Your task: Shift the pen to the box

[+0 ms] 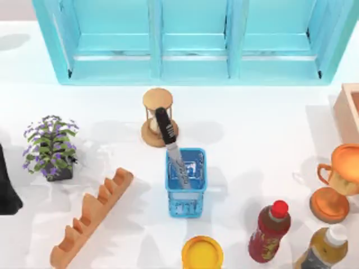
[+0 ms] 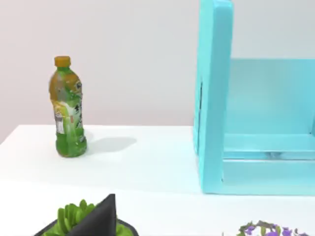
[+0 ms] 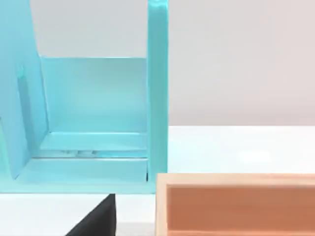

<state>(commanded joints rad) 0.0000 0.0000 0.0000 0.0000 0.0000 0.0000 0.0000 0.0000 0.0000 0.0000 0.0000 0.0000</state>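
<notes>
The slim pen [image 1: 171,147] leaned tilted in the blue mesh basket [image 1: 187,185]; the thick-walled wooden box [image 1: 349,109] sat far right. Grippers' states: cannot tell.

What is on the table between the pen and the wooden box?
Nothing. In the top view the white table is bare between the pen, propped in the blue basket, and the box at the right edge.

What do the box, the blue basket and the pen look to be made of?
Box: seemingly wood, pale tan matte walls, reddish-brown inside. Blue basket: likely plastic or coated wire, see-through mesh walls. Pen: probably plastic, glossy black cap, smooth white-grey barrel with lettering.
</notes>
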